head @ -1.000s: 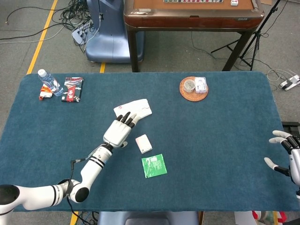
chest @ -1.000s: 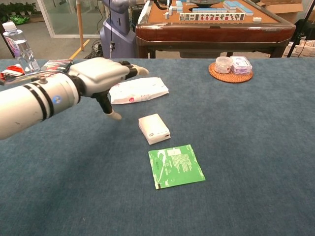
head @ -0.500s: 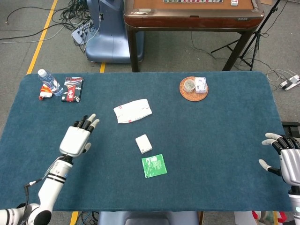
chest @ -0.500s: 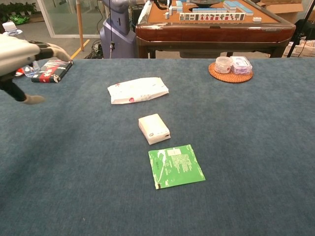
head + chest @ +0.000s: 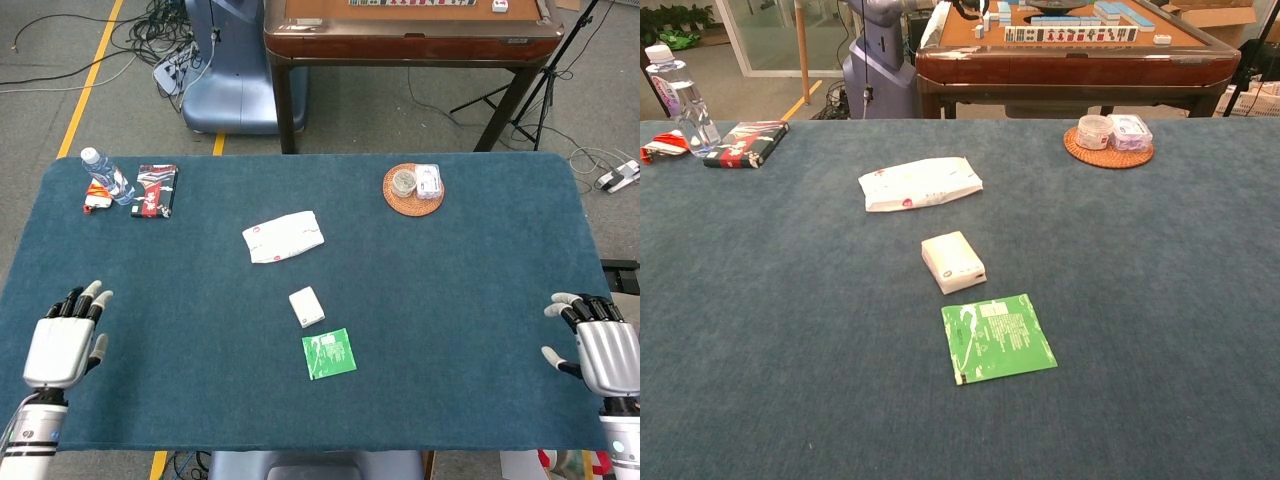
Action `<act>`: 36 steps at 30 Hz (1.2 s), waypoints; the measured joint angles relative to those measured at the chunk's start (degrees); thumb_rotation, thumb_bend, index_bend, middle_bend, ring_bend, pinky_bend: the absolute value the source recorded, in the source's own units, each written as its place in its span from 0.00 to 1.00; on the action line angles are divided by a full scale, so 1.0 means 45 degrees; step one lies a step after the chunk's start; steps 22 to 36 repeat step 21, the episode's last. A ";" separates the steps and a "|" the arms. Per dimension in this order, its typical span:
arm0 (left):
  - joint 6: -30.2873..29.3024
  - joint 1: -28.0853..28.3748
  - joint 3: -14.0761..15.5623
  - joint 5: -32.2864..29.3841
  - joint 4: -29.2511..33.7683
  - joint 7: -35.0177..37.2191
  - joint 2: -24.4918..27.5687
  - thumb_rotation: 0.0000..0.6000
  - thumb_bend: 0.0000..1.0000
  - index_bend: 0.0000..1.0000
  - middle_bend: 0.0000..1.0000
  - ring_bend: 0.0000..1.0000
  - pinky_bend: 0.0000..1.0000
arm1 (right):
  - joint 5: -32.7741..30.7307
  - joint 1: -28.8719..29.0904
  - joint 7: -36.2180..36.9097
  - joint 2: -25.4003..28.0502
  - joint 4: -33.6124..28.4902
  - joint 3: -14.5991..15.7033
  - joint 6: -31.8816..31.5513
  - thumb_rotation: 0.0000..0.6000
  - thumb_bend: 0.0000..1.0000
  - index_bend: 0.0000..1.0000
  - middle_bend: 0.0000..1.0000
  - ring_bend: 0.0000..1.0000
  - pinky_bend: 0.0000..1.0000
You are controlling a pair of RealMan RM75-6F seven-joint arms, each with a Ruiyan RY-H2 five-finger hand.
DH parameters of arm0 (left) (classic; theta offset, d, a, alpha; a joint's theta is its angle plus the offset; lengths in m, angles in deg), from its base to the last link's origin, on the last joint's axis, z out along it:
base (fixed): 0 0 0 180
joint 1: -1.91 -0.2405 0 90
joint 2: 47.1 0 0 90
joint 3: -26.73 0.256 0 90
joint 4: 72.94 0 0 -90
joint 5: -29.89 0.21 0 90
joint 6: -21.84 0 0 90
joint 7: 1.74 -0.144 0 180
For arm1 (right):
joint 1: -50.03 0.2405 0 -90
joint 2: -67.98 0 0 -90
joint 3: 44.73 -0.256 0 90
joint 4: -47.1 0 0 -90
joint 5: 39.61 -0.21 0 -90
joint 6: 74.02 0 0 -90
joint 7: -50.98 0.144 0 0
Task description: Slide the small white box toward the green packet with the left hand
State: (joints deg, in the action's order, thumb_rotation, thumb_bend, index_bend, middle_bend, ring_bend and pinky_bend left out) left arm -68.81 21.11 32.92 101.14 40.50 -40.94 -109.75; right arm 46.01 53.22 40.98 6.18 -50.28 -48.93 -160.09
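Observation:
The small white box lies near the middle of the blue table. Just in front of it, a narrow strip of cloth away, is the flat green packet. My left hand hovers at the table's front left edge, far left of the box, holding nothing with its fingers apart. At the front right edge my right hand is likewise empty, fingers spread. The chest view shows neither hand.
A white pouch lies behind the box. A water bottle and a dark snack packet sit at the back left. A round woven coaster with small containers stands at the back right. A wooden table stands beyond.
My left hand has drawn back from beside the white box to the front left edge, out of the chest view. The right hand has sunk slightly. The box has not moved.

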 measured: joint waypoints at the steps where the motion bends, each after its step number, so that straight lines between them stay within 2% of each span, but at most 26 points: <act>1: -0.0145 -0.0250 0.0114 0.0215 -0.0032 0.0237 0.0075 1.00 0.42 0.19 0.14 0.14 0.29 | -0.0021 -0.0004 -0.0122 0.0001 -0.0056 0.0006 0.0001 1.00 0.00 0.43 0.31 0.22 0.23; 7: -0.0996 -0.1463 0.0448 0.1394 -0.1042 0.1616 0.0076 1.00 0.41 0.19 0.14 0.14 0.29 | -0.0199 -0.0077 -0.0700 0.0082 -0.0428 -0.0016 -0.0118 1.00 0.00 0.43 0.31 0.22 0.23; 13: -0.1014 -0.2084 0.0568 0.1921 -0.2031 0.2200 0.0024 1.00 0.40 0.20 0.14 0.13 0.29 | -0.0241 -0.0190 -0.0790 0.0224 -0.0596 -0.0127 -0.0452 1.00 0.00 0.43 0.31 0.22 0.23; 21: -0.0401 -0.2215 0.0049 0.1793 -0.2317 0.2225 -0.0193 1.00 0.40 0.20 0.14 0.13 0.29 | -0.0366 -0.0252 -0.0407 0.0379 -0.0600 -0.0130 -0.0372 1.00 0.00 0.43 0.31 0.22 0.23; 36: -0.0401 -0.2215 0.0049 0.1793 -0.2317 0.2225 -0.0193 1.00 0.40 0.20 0.14 0.13 0.29 | -0.0366 -0.0252 -0.0407 0.0379 -0.0600 -0.0130 -0.0372 1.00 0.00 0.43 0.31 0.22 0.23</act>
